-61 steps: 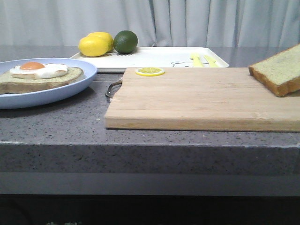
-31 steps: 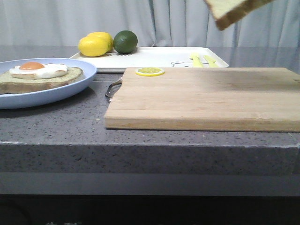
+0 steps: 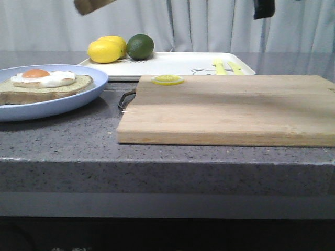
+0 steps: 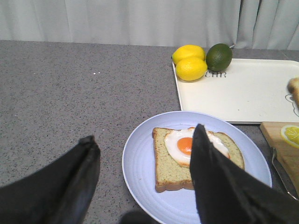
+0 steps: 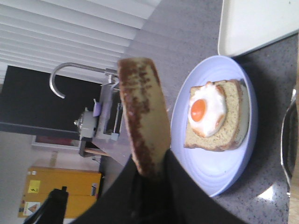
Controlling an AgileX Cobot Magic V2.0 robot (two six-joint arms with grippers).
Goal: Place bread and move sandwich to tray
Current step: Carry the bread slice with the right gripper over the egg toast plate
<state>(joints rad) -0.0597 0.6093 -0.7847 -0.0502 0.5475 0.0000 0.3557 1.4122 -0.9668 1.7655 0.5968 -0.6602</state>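
My right gripper is shut on the bread, a thick slice with a brown crust, held on edge high in the air. In the front view only the bread's lower edge shows at the top left, above and behind the blue plate. The sandwich base, a flat slice with a fried egg, lies on that plate. My left gripper is open and empty above the plate's near-left side. The white tray lies behind the board.
A wooden cutting board with a metal handle fills the middle and right, with a lemon slice at its far left corner. Two lemons and a lime sit on the tray's left end. A dark arm part hangs at the top right.
The bread left the right end of the cutting board, rose, and travelled left across the top of the front view to above the plate.
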